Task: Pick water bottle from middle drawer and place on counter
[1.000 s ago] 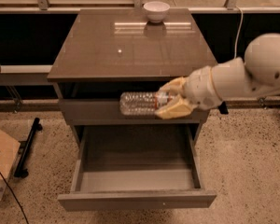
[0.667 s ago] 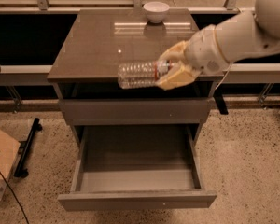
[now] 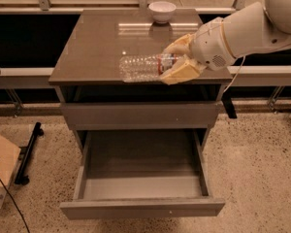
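The clear ribbed water bottle (image 3: 141, 68) lies sideways in my gripper (image 3: 177, 62), held over the front edge of the counter (image 3: 97, 47). The gripper's tan fingers (image 3: 182, 72) are shut on the bottle's cap end; the cap is hidden between them. My white arm reaches in from the upper right. Below, the middle drawer (image 3: 140, 178) is pulled fully out, and its grey floor is bare.
A white bowl (image 3: 162, 11) stands at the back edge of the counter. A cardboard box (image 3: 1, 171) and a black stand (image 3: 29, 152) are on the speckled floor at the left. A railing and dark shelf run behind the cabinet.
My gripper has lifted the bottle from in front of the cabinet's upper drawer face up to counter level and slightly back over the counter's front edge.
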Action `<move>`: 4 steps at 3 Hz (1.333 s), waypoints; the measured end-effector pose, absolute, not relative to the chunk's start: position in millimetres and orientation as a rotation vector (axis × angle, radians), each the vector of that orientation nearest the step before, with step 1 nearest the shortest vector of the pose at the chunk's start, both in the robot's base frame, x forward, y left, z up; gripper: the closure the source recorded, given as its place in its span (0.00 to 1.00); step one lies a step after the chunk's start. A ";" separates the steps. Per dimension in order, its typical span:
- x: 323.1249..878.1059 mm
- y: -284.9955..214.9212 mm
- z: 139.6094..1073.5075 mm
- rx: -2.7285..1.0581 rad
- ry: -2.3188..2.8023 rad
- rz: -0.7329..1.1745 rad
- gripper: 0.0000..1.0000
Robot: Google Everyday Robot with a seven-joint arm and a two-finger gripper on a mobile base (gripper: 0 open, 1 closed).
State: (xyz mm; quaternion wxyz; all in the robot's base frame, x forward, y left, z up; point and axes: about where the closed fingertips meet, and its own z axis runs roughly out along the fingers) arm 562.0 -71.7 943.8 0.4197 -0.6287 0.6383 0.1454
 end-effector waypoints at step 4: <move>703.6 -81.4 949.0 -1.463 1.716 0.196 1.00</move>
